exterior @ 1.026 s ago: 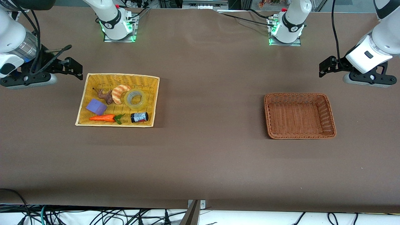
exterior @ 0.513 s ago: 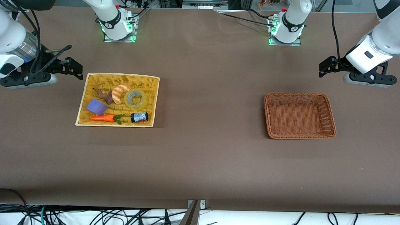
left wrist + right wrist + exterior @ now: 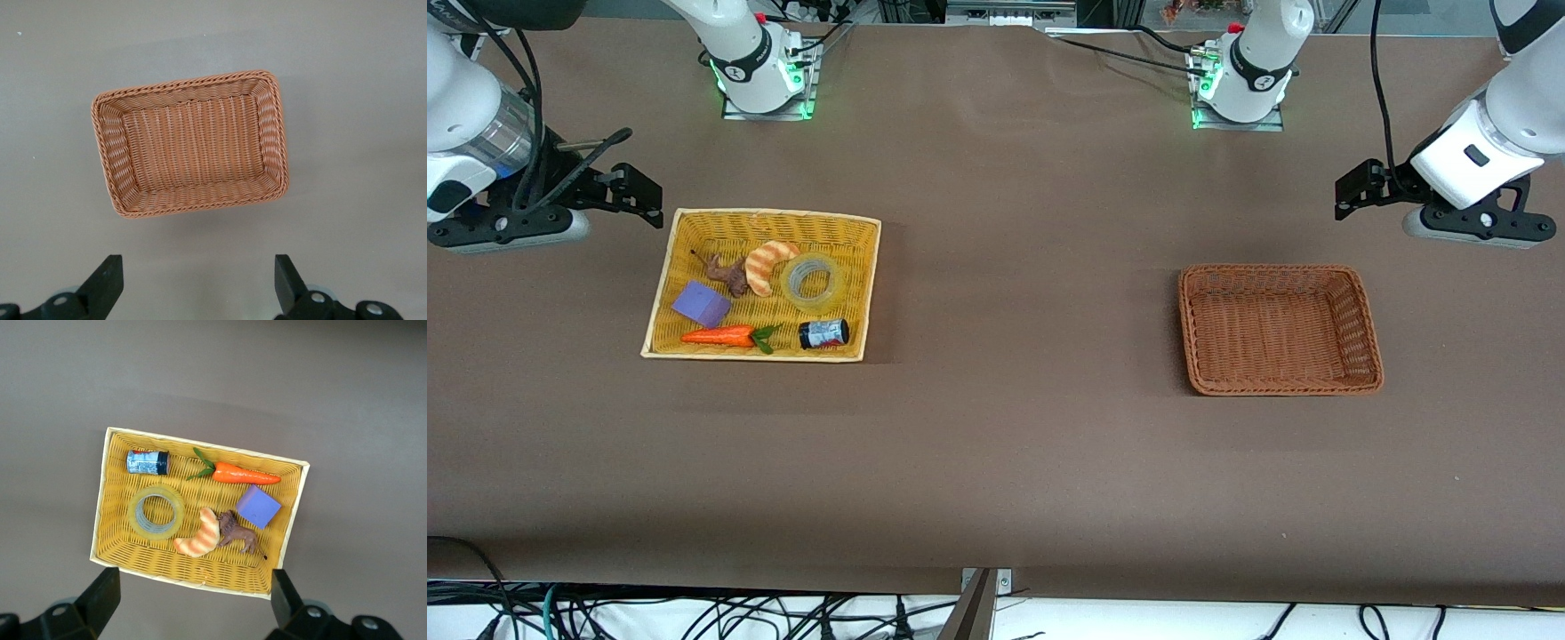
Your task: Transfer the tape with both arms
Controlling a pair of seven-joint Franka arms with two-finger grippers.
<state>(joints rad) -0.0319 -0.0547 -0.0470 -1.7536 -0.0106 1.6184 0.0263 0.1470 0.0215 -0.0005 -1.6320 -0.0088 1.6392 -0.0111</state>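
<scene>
1. Tape [image 3: 813, 280] lies flat in the yellow basket [image 3: 694, 348], touching the croissant toy [image 3: 766, 265], near the jar [image 3: 823, 333].
2. Right pincer [image 3: 640, 194] hangs up beside that basket, wide open, empty.
3. Left pincer [image 3: 1352, 191] waits above the bench [image 3: 1014, 267] near the brown basket [image 3: 1196, 373], open, empty.
4. Step: pickup not started, I judge. Next: right pincer descends over the tape's rim.

1. The tape [image 3: 814, 280] lies in the tray [image 3: 864, 284] at the right arm's end, beside the croissant [image 3: 766, 265]
2. The jar [image 3: 823, 333] lies nearer the front camera than the tape
3. The basket [image 3: 1370, 329] sits toward the left arm's end
</scene>
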